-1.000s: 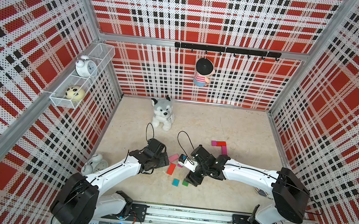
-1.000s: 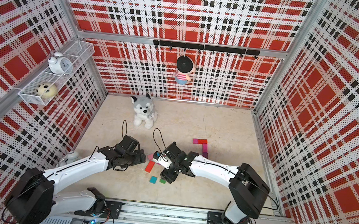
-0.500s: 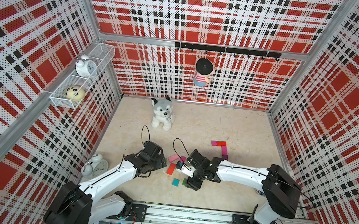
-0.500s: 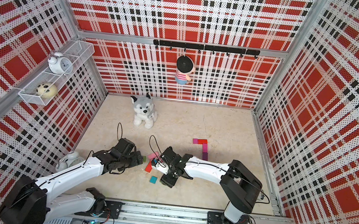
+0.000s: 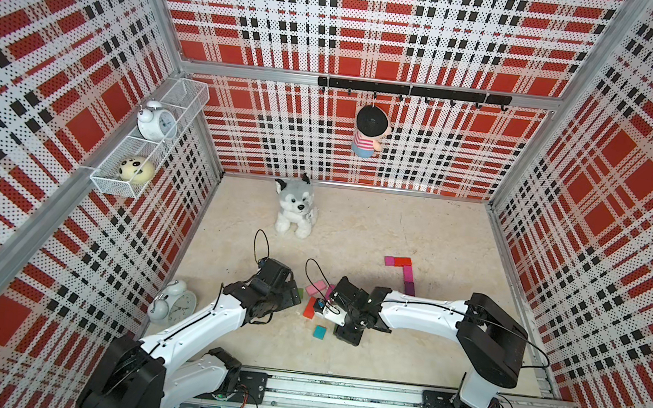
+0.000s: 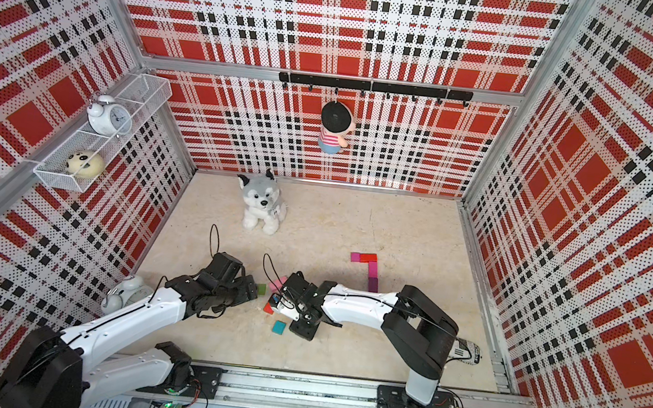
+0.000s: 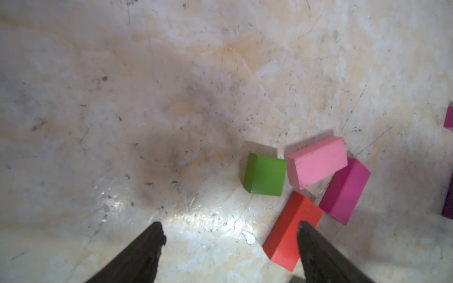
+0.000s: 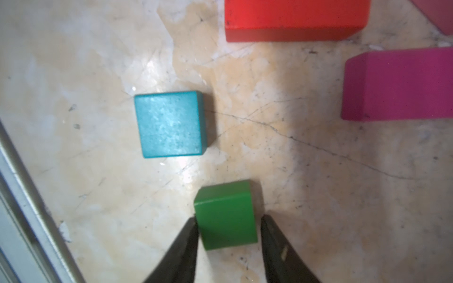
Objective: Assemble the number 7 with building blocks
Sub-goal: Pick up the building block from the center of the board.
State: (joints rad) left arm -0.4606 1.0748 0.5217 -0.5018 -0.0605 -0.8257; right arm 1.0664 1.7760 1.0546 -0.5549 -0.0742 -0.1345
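Observation:
The number 7 (image 5: 404, 269) lies at the right of the floor: a magenta and red top bar, then a pink and purple stem. Loose building blocks sit between my arms: pink (image 5: 316, 287), red-orange (image 5: 309, 308), teal (image 5: 319, 332), magenta (image 7: 345, 191) and a light green square (image 7: 266, 177). My right gripper (image 8: 229, 219) is low over the floor, closing on a darker green block (image 8: 226, 203). In both top views that block is hidden under the right gripper (image 5: 339, 330). My left gripper (image 7: 230, 229) is open over bare floor, with the red-orange block (image 7: 289, 235) by one fingertip.
A plush dog (image 5: 295, 210) sits at the back. An alarm clock (image 5: 173, 307) stands by the left wall, next to my left arm. A wire shelf (image 5: 148, 138) hangs on the left wall and a doll (image 5: 368, 132) on the back wall. The rail (image 5: 336, 398) runs along the front.
My right gripper came down over the green block and began closing its jaws on it. My left arm drew back slightly and stayed open.

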